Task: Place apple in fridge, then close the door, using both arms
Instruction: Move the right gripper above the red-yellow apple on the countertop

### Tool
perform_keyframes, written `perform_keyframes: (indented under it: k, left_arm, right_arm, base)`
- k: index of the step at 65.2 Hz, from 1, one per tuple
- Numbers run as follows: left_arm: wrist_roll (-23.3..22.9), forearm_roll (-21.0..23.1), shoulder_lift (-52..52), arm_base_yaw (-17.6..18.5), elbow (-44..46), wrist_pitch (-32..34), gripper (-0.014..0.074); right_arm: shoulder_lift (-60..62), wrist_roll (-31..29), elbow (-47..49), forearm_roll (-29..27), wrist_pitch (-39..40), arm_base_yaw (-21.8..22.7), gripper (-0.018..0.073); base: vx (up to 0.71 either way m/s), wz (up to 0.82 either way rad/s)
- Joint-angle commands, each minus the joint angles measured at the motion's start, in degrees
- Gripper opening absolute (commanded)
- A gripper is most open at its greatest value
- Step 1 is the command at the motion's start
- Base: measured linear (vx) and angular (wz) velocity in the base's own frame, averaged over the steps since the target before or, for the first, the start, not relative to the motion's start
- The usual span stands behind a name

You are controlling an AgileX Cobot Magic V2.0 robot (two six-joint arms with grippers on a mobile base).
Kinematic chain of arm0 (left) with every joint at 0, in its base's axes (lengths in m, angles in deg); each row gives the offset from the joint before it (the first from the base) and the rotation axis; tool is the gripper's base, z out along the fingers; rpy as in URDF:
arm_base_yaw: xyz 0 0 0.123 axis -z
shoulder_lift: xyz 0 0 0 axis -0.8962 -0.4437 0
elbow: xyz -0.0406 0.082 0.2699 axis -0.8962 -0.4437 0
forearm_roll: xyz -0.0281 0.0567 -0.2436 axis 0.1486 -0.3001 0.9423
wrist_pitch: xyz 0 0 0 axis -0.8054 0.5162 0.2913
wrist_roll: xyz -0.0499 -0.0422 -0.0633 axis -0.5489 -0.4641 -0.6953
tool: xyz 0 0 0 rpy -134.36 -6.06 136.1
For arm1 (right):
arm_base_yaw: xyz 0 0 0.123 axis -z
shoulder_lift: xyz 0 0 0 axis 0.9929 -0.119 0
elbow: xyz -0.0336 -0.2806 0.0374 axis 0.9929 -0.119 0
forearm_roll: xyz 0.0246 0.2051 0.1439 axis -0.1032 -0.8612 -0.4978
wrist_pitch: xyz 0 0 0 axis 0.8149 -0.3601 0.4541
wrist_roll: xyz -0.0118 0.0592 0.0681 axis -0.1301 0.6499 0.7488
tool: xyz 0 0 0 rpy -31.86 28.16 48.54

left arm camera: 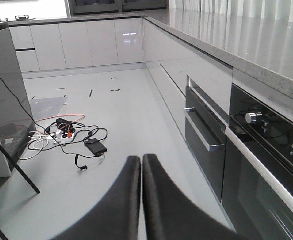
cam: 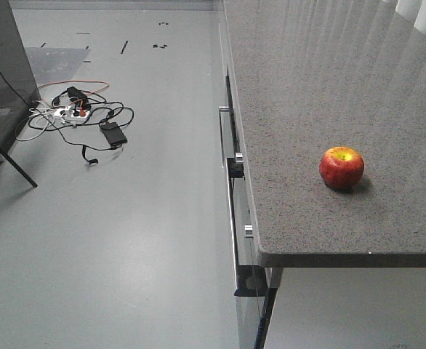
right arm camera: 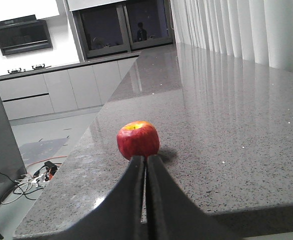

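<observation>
Bearing one apple (cam: 342, 167), grey countertop (cam: 307, 94).

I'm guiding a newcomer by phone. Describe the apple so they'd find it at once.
Find the long grey speckled countertop on the right of the front view. Near its front edge sits the apple. It is round and glossy red with a yellow top; the only other loose things, tangled cables, lie on the floor.
</observation>
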State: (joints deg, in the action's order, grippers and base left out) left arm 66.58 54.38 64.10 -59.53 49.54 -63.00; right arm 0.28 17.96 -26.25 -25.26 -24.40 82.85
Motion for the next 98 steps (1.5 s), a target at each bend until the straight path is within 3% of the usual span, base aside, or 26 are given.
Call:
perform_keyframes:
  k: [1,74,88,98]
  left_arm:
    - [-0.43,0.06,0.94,-0.04,-0.88,4.10,-0.0008]
    - [-0.43,0.06,0.94,-0.04,-0.88,4.10,-0.0008]
    - [-0.43,0.06,0.94,-0.04,-0.88,4.10,-0.0008]
    - [-0.43,0.06,0.94,-0.04,-0.88,4.10,-0.0008]
  right_arm:
    - [0.38,-0.10,-0.56,0.53,4.16,0.31,-0.0003]
    - [0.38,-0.10,-0.56,0.53,4.84,0.31,-0.0003]
    - [0.38,2.20,-0.49,-2.89,6.16,0.31,-0.0003]
    - [-1.36,4.62,4.50,-6.31,-2.17,0.16,-0.0003]
  base:
    - [0.00,0.00]
    - [0.00,0.00]
    - [0.00,0.00]
    - [0.00,0.00]
